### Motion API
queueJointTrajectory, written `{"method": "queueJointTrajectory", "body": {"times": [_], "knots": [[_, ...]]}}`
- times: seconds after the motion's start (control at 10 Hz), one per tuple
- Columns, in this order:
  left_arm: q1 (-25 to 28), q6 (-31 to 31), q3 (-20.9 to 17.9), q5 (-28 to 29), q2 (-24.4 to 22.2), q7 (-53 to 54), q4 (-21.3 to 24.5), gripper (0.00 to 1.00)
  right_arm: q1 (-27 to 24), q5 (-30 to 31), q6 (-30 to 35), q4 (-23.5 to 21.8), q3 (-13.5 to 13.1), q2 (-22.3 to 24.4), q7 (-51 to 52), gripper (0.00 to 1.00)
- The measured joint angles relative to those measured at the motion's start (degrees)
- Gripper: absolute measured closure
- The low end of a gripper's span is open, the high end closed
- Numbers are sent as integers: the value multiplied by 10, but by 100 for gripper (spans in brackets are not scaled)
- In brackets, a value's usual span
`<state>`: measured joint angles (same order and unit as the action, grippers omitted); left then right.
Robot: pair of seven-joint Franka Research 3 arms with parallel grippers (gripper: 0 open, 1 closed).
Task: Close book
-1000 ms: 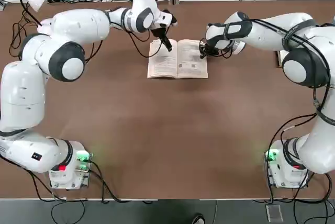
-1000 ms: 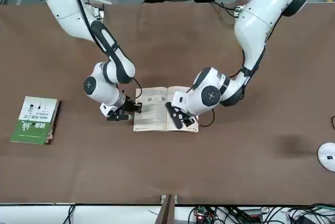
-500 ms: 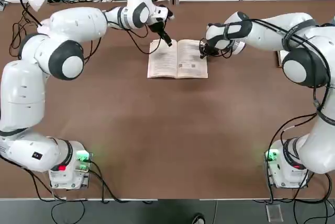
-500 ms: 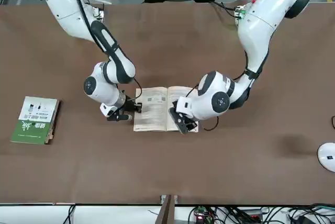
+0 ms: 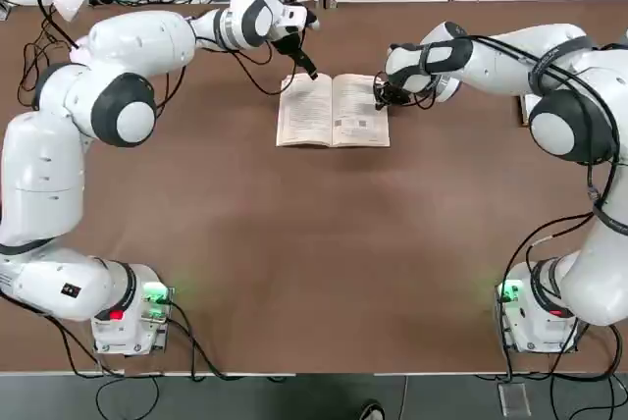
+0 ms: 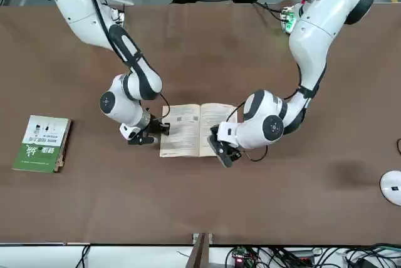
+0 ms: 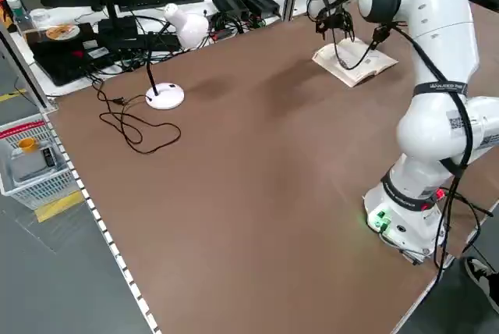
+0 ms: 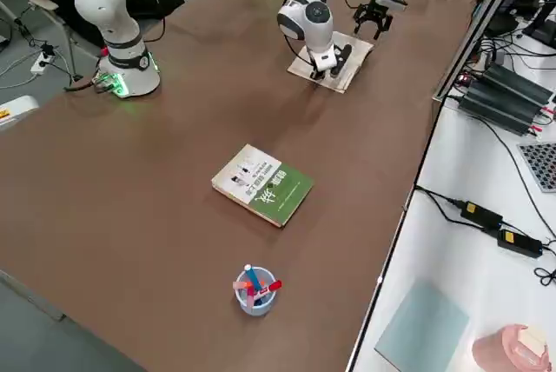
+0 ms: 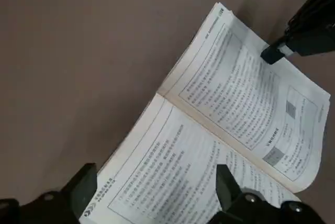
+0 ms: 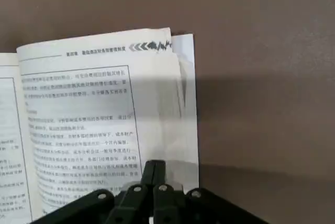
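The big brown table [image 5: 314, 243] holds an open book [image 5: 333, 111] with cream pages full of print, lying flat near the far middle. A closed book with a green and white cover [image 6: 42, 143] lies flat well off to the robot's right. Near that side's edge stands a small cup of pens [image 8: 254, 289]. On the robot's left side sits a white lamp's round base [image 7: 164, 96] with a black cord [image 7: 129, 125] curling beside it
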<state>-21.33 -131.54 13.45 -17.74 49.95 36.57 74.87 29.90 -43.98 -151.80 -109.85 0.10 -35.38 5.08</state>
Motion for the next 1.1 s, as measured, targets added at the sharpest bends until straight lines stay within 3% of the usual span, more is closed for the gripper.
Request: {"method": "queueJointTrajectory", "body": {"times": [1.1], "knots": [[-1,-19,0,-1,38,7,-23,0,0,0,0,0,0,0,0,99]]}}
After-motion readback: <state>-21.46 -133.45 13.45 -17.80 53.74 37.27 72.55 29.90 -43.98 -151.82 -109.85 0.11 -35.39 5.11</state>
